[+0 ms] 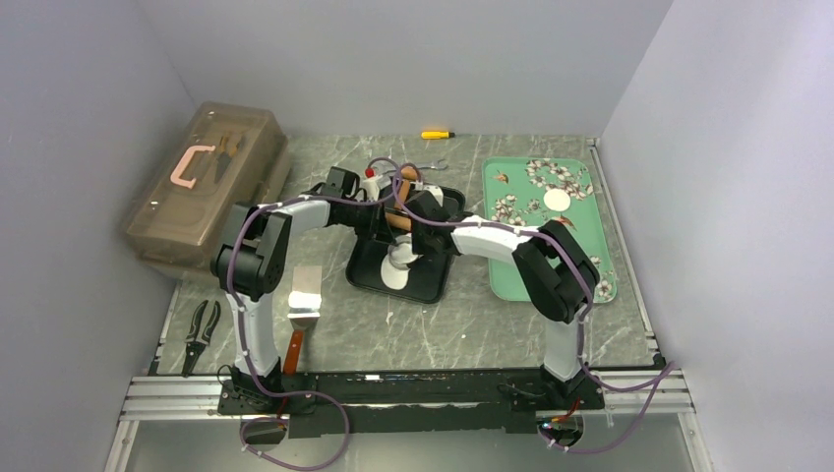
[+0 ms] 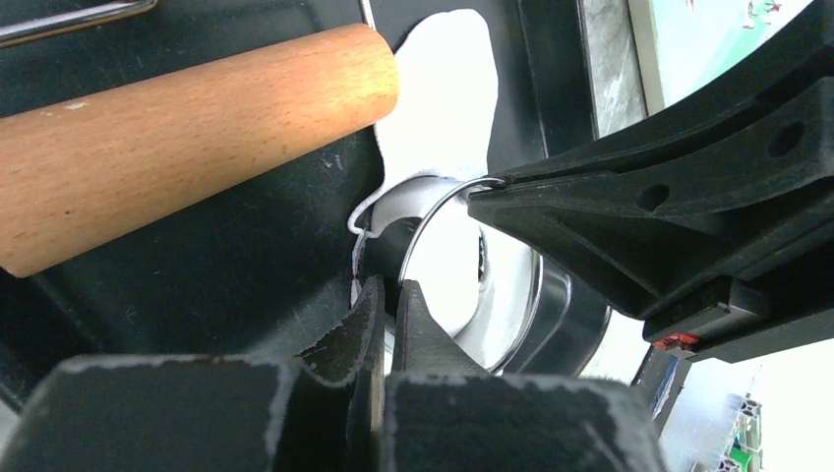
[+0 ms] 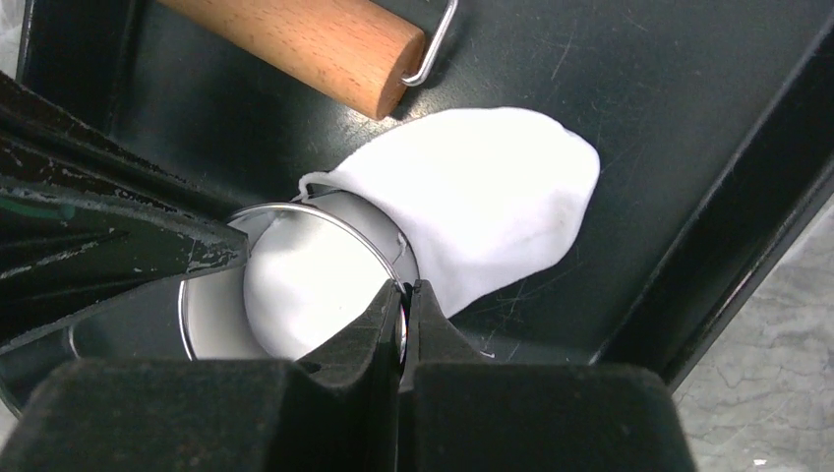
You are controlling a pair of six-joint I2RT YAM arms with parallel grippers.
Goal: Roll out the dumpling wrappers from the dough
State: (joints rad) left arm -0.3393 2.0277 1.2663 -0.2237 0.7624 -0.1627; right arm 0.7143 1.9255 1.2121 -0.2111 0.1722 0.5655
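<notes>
Nearest the arm bases in the top view, a pair of pliers [image 1: 202,329] and a scraper [image 1: 305,293] are seen toward 8 o'clock from the black tray [image 3: 688,118], the pliers farther out.

Inside that tray the dough [image 3: 492,187] lies rolled into a thin white sheet. A metal ring cutter [image 2: 546,295] is set on one end of it, with dough filling the ring. The left gripper [image 2: 391,295] is clamped on the ring's rim. The right gripper [image 3: 403,307] is pinched shut on the rim at another point. The step in hand is judged to be the cutting of a round from the sheet.

A firm, even downward press is called for next, perhaps with a slight twist, so that the edge is severed all round. After that the ring must be lifted level.

A wooden roller [image 3: 305,39] rests just beyond, at 12 o'clock from the ring.

At 2 o'clock one finished dumpling wrapper [image 1: 557,201] lies on a green floral tray [image 1: 497,275]. At 10 o'clock a translucent toolbox [image 1: 202,187] is found, and at 12 o'clock a yellow screwdriver [image 1: 438,134].

No brand, label or writing can be read anywhere.
</notes>
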